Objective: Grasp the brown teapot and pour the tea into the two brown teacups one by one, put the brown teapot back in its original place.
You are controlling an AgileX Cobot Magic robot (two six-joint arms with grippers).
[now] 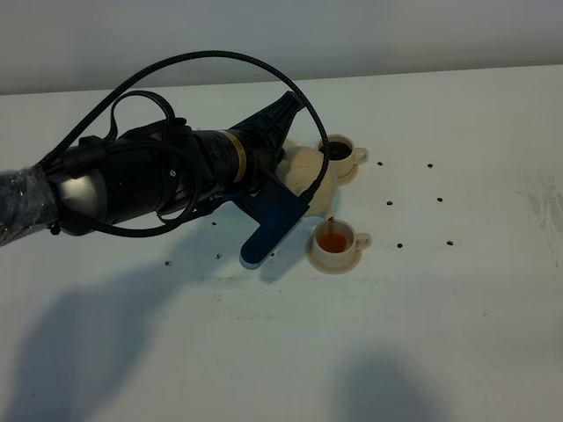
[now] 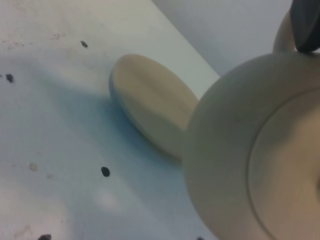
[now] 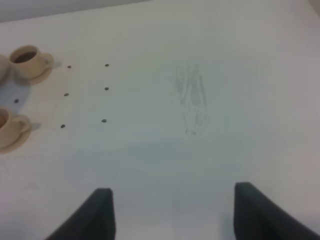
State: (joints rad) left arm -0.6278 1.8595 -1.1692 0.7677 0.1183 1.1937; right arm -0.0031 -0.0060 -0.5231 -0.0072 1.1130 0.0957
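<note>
My left gripper (image 1: 280, 189) is shut on the loop handle of the brown teapot (image 1: 308, 171), which hangs tilted with its spout down over the near teacup (image 1: 334, 242). A thin stream of tea falls into that cup, which holds orange tea. The far teacup (image 1: 340, 151) holds dark tea. Each cup stands on a small saucer. In the left wrist view the teapot (image 2: 240, 165) fills the right side, a dark fingertip (image 2: 305, 25) sits by its handle, and the original place (image 2: 150, 107), a wide flat saucer, lies bare beneath. My right gripper (image 3: 172, 215) is open above bare table, away from both teacups (image 3: 27, 57).
Small black dots (image 1: 391, 204) are scattered over the white table (image 1: 422, 334) around the cups. A faint grey scuff (image 1: 537, 202) marks the right side. The left arm's black cable (image 1: 202, 61) loops high above the arm.
</note>
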